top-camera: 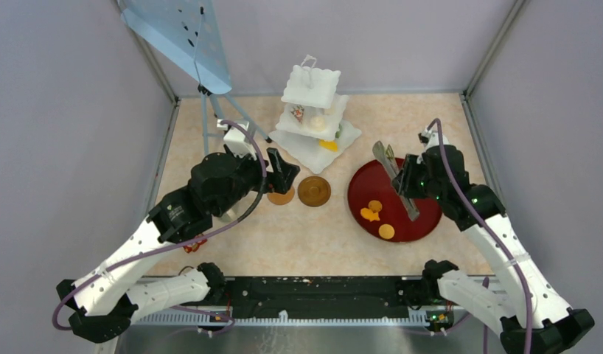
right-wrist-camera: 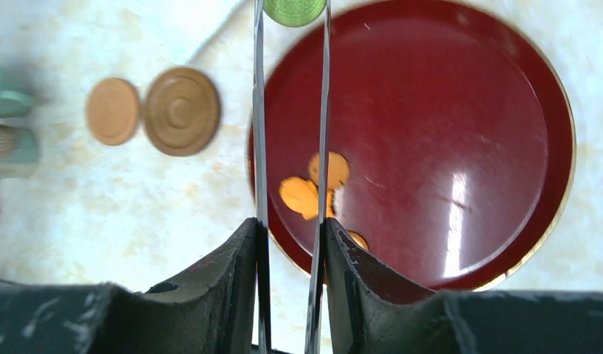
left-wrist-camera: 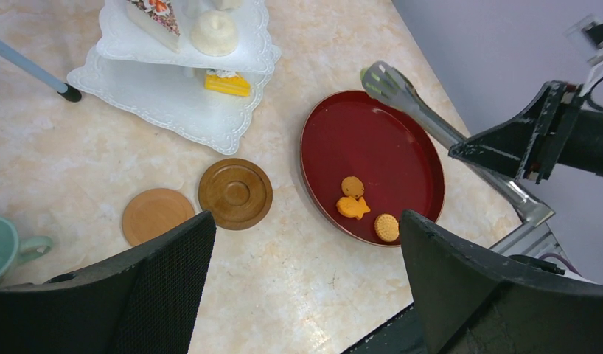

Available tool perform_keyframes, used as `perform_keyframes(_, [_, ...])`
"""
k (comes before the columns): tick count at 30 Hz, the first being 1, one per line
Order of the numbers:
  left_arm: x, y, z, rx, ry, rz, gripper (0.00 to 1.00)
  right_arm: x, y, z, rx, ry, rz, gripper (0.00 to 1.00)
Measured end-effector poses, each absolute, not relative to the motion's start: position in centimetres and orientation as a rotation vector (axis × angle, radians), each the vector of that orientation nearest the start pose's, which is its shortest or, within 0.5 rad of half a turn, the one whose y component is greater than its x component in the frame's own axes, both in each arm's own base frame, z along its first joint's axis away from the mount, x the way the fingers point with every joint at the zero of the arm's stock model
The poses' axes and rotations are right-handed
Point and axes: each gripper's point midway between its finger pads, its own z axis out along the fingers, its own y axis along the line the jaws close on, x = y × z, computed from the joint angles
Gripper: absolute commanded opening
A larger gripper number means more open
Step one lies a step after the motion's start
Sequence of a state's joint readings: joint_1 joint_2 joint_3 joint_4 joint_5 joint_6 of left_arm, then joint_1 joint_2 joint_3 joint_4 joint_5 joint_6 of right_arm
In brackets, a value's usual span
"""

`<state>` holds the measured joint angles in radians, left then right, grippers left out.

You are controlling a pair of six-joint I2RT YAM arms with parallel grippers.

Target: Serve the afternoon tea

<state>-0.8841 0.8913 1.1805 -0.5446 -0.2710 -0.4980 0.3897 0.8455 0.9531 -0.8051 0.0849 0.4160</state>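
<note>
My right fingers (right-wrist-camera: 217, 295) clamp long metal tongs (right-wrist-camera: 258, 110) pinching a green round toy sweet (right-wrist-camera: 294, 10) above the far rim of the dark-red round tray (right-wrist-camera: 468, 147) by the table (top-camera: 431, 125)'s right edge; my left fingers (left-wrist-camera: 158, 295) gape wide, empty.

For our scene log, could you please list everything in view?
white scalloped tiered stand: one, white, far centre
yellow wedge sweet: one, yellow, stand's lower tier
cream round sweet: one, cream, tier above
dark-red round tray: one, dark-red, right of centre
orange disc sweets: two, orange, on tray
orange fish sweet: one, orange, on tray
round wooden coasters: two, brown, left of tray
teal cup: one, teal, left of coasters
long metal tongs: one, silver, over tray
green round sweet: one, green, between tongs' tips
left claw: open, above coasters
right claw: shut on tongs
</note>
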Motion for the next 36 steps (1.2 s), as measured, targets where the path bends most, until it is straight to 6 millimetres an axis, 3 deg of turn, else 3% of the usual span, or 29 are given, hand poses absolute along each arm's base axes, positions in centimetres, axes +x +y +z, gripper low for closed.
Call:
perform_keyframes(9, [21.5, -21.2, 35.1, 0.146, 1.861, -0.709, 0.99, 28.3, 14.7, 30.1, -0.094, 2.069, 0.531, 0.26])
perform_keyframes(14, [21.5, -20.6, 35.5, 0.126, 1.846, -0.698, 0.99, 31.7, 17.4, 33.5, -0.170, 1.988, 0.567, 0.27])
perform_keyframes(19, [21.4, -20.0, 35.9, 0.105, 1.829, -0.690, 0.99, 34.4, 20.5, 34.8, -0.257, 1.967, 0.552, 0.27])
perform_keyframes(22, [21.4, -19.6, 36.1, 0.094, 1.821, -0.684, 0.99, 36.0, 21.8, 34.3, -0.284, 1.978, 0.517, 0.27])
perform_keyframes(29, [21.4, -18.9, 36.2, 0.077, 1.817, -0.663, 0.99, 39.1, 22.7, 32.8, -0.282, 2.017, 0.430, 0.28])
perform_keyframes(36, [21.2, -18.6, 36.1, 0.075, 1.822, -0.656, 0.99, 40.3, 22.8, 33.2, -0.288, 2.009, 0.382, 0.32])
